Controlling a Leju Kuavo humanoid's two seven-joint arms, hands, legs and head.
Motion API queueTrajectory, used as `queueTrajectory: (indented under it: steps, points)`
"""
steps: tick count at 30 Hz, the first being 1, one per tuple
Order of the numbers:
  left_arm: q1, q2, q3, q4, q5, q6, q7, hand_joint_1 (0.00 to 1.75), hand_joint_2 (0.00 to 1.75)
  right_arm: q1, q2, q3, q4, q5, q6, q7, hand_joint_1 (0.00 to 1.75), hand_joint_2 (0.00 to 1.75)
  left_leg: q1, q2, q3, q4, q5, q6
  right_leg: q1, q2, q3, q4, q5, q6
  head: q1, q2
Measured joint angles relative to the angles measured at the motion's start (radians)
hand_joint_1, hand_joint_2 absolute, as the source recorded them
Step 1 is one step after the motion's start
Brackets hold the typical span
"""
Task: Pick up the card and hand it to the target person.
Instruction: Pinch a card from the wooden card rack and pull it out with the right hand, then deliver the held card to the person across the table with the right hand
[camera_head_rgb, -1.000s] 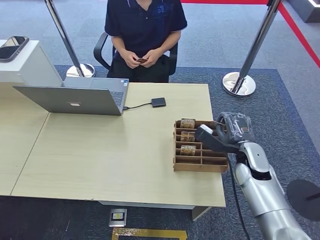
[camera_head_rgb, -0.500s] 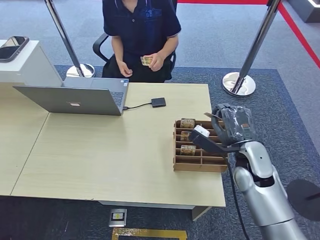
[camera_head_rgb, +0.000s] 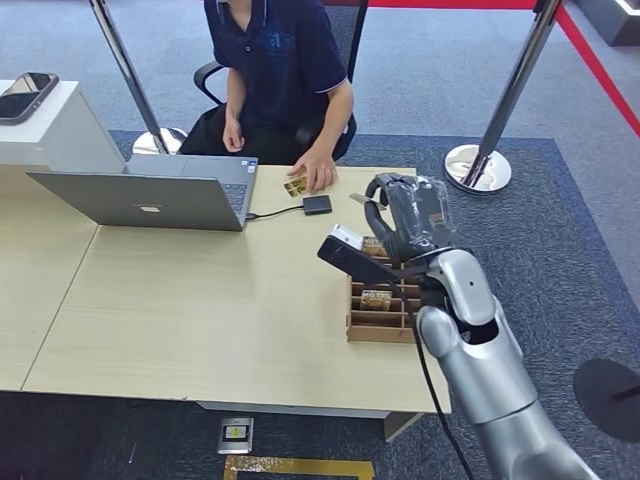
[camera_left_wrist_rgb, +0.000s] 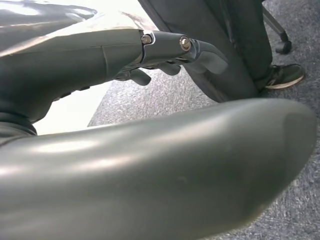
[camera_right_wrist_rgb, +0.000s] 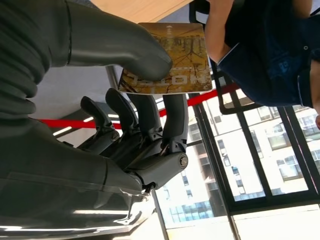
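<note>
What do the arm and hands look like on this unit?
Right arm: smooth silver shell segments, rounded at the joints, with a black cable running along it. Right hand: dark grey, under clear plastic film, with a grey ribbed cover, thick grey thumb and darker fingers. Left hand: same dark grey, visible screws.

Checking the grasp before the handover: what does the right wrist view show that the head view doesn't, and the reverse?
Right wrist only: the yellow-brown printed card pinched flat under the thick grey thumb, dark fingers below.
Head only: the grey laptop, brown slotted wooden card holder, and a second card under the person's hand.
Both: the light wooden table, the right robot hand and the seated person in the dark blue shirt.
</note>
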Motion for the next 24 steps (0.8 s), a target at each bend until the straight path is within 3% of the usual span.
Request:
queueTrajectory:
  steps: [12,24]
  points:
    - [-0.002,0.000,-0.014,0.000,-0.027,-0.006,0.004,0.00,0.00,-0.155,0.126,0.010,0.315,0.009,-0.036,0.046,1.57,1.75,0.000,0.000,0.000,0.000,0.000,0.000,0.000,0.000,0.000,0.000,0.000,0.000,0.000,0.000]
    - [-0.002,0.000,-0.023,0.000,-0.038,-0.008,-0.001,0.00,0.00,-0.196,0.171,0.010,0.487,0.021,-0.062,0.046,1.53,1.75,0.000,0.000,0.000,0.000,0.000,0.000,0.000,0.000,0.000,0.000,0.000,0.000,0.000,0.000]
